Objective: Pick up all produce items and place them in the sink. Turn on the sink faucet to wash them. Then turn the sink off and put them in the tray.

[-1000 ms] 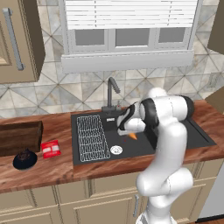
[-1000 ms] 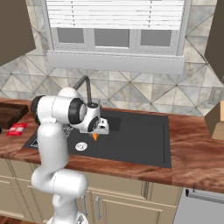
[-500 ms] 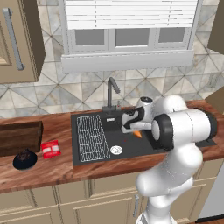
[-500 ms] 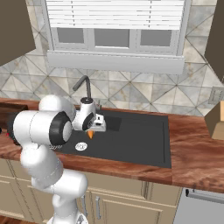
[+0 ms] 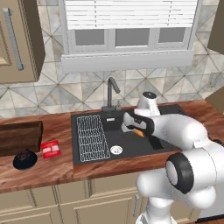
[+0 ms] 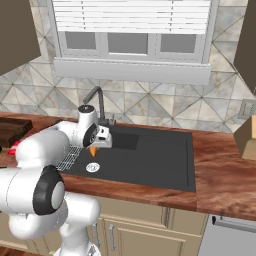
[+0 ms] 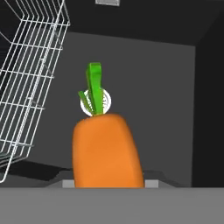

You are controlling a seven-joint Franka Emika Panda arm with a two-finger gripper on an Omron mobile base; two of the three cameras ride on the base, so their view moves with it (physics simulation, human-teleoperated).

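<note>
Carrot [image 7: 107, 148]: clamped in the fingers [image 5: 133, 130], held above the sink [image 5: 157, 146] near its drain [image 5: 116, 150]. Step: placing produce. Next: carry it left, toward the tray.

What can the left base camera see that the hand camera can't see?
The left base view alone takes in the counter left of the sink: the wooden tray, the red packet, the black round dish, plus the faucet and the window above. The hand view alone gives a close look at the carrot's green top, lined up with the drain behind it. Both show the carrot held in the gripper over the black basin, and the white wire rack.
</note>
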